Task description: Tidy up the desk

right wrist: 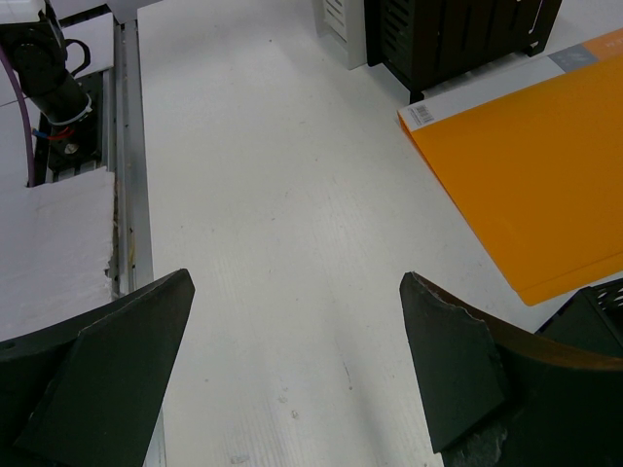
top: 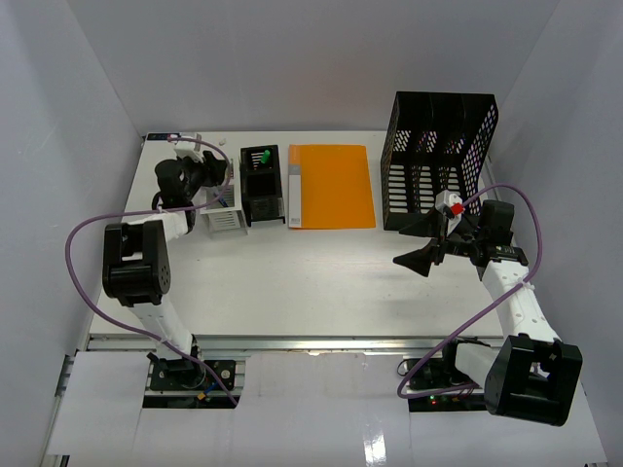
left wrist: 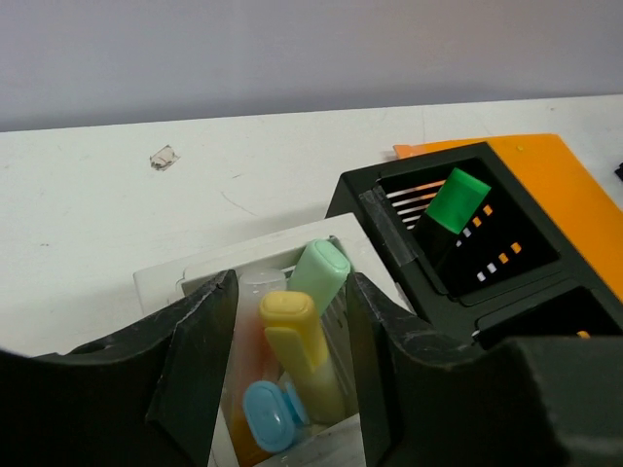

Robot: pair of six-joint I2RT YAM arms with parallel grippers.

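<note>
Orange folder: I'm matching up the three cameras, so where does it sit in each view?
Top external: folder back centre, between black holder and mesh basket.
Left wrist: folder at the right edge, behind the black holder.
Right wrist: folder on the right, black holder above it.
Shared landmark: the black holder beside the folder.

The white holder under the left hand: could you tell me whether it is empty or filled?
Filled: the white holder has a yellow marker, a pale green marker and a blue cap showing in it.
</note>
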